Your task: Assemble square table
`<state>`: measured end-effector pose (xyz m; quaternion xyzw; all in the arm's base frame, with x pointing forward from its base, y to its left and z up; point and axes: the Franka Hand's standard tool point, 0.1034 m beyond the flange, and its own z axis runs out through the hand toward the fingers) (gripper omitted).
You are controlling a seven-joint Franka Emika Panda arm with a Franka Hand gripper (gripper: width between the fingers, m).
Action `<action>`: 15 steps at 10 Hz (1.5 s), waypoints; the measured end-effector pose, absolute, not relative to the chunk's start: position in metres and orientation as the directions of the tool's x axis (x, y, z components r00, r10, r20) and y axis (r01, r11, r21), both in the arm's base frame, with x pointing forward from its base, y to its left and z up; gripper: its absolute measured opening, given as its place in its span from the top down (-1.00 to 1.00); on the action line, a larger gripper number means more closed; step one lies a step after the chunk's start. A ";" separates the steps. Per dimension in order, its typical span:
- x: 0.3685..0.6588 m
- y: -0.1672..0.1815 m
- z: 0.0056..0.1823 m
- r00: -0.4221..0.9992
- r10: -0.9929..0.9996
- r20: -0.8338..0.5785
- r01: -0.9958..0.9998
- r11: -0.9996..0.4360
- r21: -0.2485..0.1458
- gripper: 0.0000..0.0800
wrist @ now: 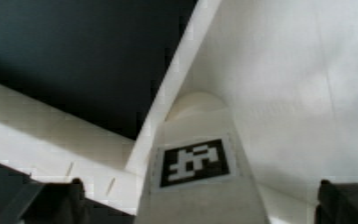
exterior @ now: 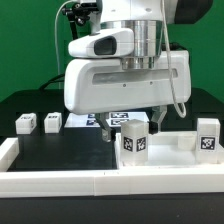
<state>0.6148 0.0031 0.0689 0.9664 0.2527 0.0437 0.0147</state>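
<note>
Pretty clearly a robotics lab, not anybody's home. There's a plain green backdrop (exterior: 30,50) filling the exterior view from 9 through 12 to 3 o'clock, a matte black table (exterior: 60,150), and a big white robot arm (exterior: 125,80) dead centre with a cable hanging off it. At 6 o'clock some white bars (exterior: 100,182) form the front of a tray on the table, and the little white blocks (exterior: 25,123) at 9 o'clock all wear black-and-white tracking tags.
</note>
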 end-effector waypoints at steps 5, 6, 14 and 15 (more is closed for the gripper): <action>0.614 0.001 0.068 0.868 0.492 0.072 0.489 -0.871 0.052 0.27; 0.614 0.001 0.068 0.874 0.480 0.073 0.477 -0.877 0.051 0.27; 0.613 0.005 0.067 0.973 -0.199 0.121 -0.197 -0.980 -0.023 0.27; 0.612 0.007 0.067 0.954 -0.274 0.120 -0.272 -0.962 -0.032 0.27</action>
